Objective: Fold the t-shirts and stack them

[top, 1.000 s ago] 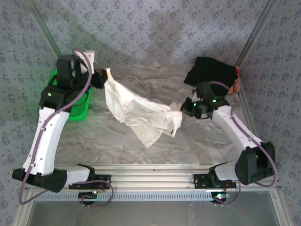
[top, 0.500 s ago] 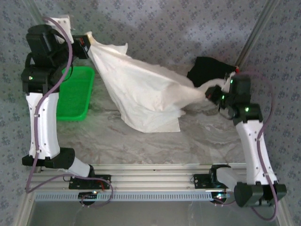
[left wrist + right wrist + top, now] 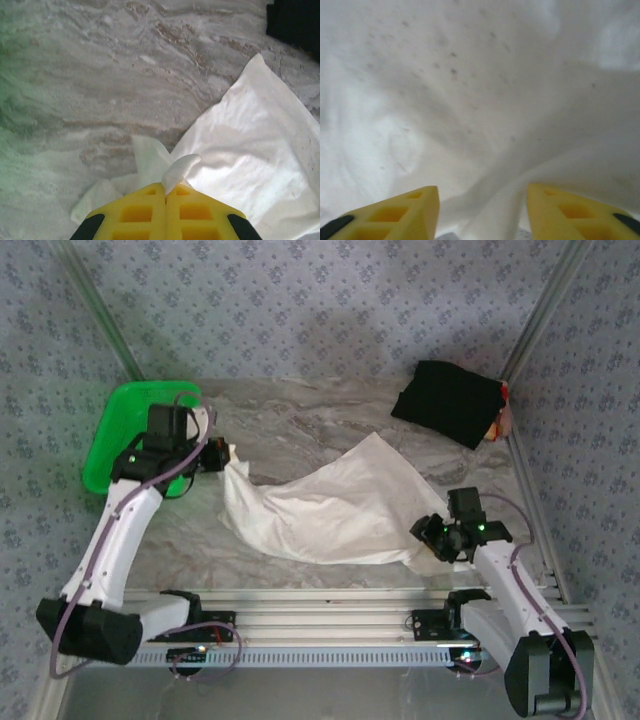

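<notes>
The off-white t-shirt (image 3: pixel 330 508) lies spread and wrinkled across the middle of the table. My left gripper (image 3: pixel 224 460) is shut on its left corner, and a small fold of cloth (image 3: pixel 180 169) sticks out from the closed yellow fingers (image 3: pixel 150 210). At the shirt's near right corner my right gripper (image 3: pixel 424 536) stands open. Its yellow fingers (image 3: pixel 415 210) are apart, with a loose ridge of the speckled white cloth (image 3: pixel 490 210) running between them. The black t-shirt (image 3: pixel 450 400) lies bunched at the back right corner, and its edge (image 3: pixel 295 22) shows in the left wrist view.
A green plastic basket (image 3: pixel 125 430) sits at the left edge, just behind my left arm. A small reddish item (image 3: pixel 503 418) lies beside the black shirt near the right frame post. Bare marble tabletop (image 3: pixel 300 410) stretches behind the white shirt.
Both arms came down and toward the near edge, and the white shirt went from stretched in the air to lying on the table. My right gripper opened and let go of its corner.
</notes>
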